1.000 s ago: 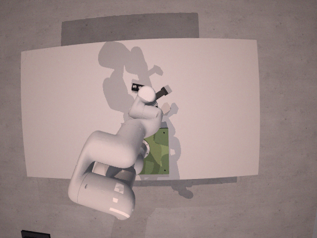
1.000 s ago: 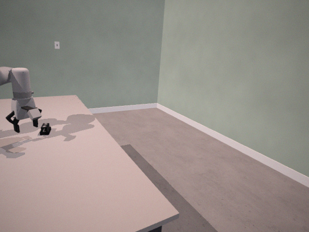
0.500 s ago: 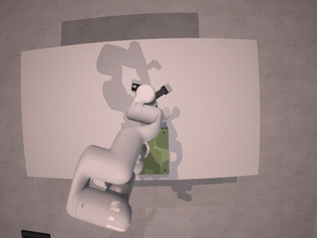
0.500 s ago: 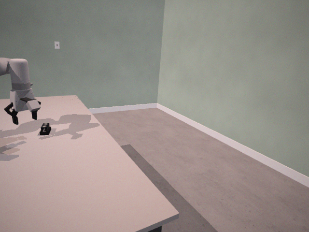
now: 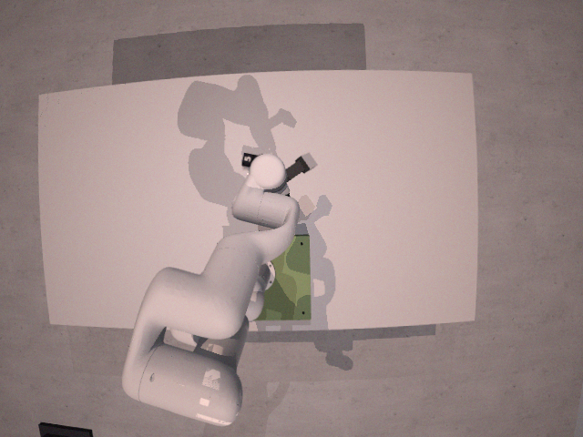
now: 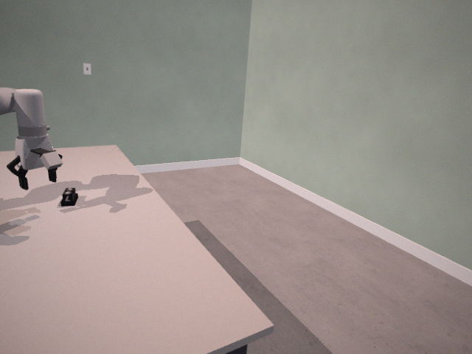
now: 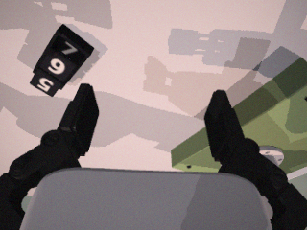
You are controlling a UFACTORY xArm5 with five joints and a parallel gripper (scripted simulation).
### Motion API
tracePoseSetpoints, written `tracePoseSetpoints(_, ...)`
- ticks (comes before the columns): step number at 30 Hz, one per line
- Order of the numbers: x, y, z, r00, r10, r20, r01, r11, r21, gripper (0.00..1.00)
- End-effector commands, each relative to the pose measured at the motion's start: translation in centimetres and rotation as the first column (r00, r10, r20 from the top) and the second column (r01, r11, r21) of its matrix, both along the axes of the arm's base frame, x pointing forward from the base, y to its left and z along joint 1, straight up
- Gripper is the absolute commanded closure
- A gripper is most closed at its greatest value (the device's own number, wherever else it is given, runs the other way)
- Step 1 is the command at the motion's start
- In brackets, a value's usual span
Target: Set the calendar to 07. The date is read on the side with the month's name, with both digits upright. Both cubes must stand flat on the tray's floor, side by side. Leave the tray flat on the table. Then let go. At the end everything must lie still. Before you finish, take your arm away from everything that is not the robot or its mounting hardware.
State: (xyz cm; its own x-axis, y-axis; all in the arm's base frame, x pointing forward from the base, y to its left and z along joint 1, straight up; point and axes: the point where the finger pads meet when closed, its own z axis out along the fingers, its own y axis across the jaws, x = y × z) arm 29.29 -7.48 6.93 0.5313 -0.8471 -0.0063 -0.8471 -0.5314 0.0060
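While smooth green walls [image 6: 354, 114] stand around, the big, flat, pinkish table [image 5: 400, 188] [image 6: 152, 285] [image 7: 129, 158] has a dull top. Seen from above, the round, shiny white arm [image 5: 188, 300] [image 6: 30, 108] reaches in from seven o'clock. At six o'clock from its wrist lies a flat board [image 5: 282, 293] [image 7: 288, 110] with green blotches. The gripper [image 6: 38, 183] [image 7: 153, 101] has its black fingers spread wide, holding nothing. At ten o'clock from the wrist, the boxy black calendar [image 5: 248, 159] [image 6: 69, 197] [image 7: 63, 59] sits on the table, with white numbers.

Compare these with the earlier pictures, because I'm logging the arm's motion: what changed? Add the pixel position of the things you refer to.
The end effector [image 6: 38, 181] [image 7: 153, 101] rose above the table [image 5: 400, 188] [image 6: 133, 274] between the first and second moments, then shows no clear further move. It was open and stays open; nothing was visibly taken hold of or let go. The black numbered calendar pieces [image 5: 246, 160] [image 6: 69, 198] [image 7: 62, 61] stayed put.
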Motion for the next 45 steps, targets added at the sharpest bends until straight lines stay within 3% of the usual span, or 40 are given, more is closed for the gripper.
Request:
tracePoseSetpoints(1, 0.3, 0.1, 0.1, 0.999, 0.042, 0.003, -0.042, 0.999, -0.001, 0.0)
tracePoseSetpoints(9, 1.1, 0.6, 0.3, 0.96, 0.281, 0.004, -0.281, 0.96, 0.0, 0.0)
tracePoseSetpoints(17, 2.1, 1.3, 0.4, 0.851, 0.526, 0.005, -0.526, 0.851, 0.001, 0.0)
tracePoseSetpoints(20, 2.1, 1.3, 0.4, 0.848, 0.53, 0.005, -0.53, 0.848, 0.001, 0.0)
tracePoseSetpoints(22, 2.6, 1.6, 0.4, 0.77, 0.637, 0.005, -0.637, 0.77, 0.002, 0.0)
tracePoseSetpoints(27, 3.0, 1.9, 0.5, 0.69, 0.724, 0.006, -0.724, 0.69, 0.002, 0.0)
tracePoseSetpoints(28, 3.2, 2.1, 0.5, 0.644, 0.765, 0.006, -0.765, 0.644, 0.002, 0.0)
tracePoseSetpoints(34, 3.8, 2.6, 0.6, 0.485, 0.875, 0.007, -0.875, 0.485, 0.002, 0.0)
tracePoseSetpoints(37, 3.9, 2.6, 0.6, 0.47, 0.883, 0.007, -0.883, 0.47, 0.002, 0.0)
tracePoseSetpoints(38, 4.2, 2.9, 0.6, 0.386, 0.922, 0.007, -0.922, 0.386, 0.002, 0.0)
tracePoseSetpoints(42, 4.5, 3.2, 0.6, 0.299, 0.954, 0.008, -0.954, 0.299, 0.002, 0.0)
tracePoseSetpoints(44, 4.8, 3.4, 0.7, 0.212, 0.977, 0.008, -0.977, 0.212, 0.002, 0.0)
tracePoseSetpoints(45, 4.8, 3.4, 0.7, 0.21, 0.978, 0.008, -0.978, 0.21, 0.002, 0.0)
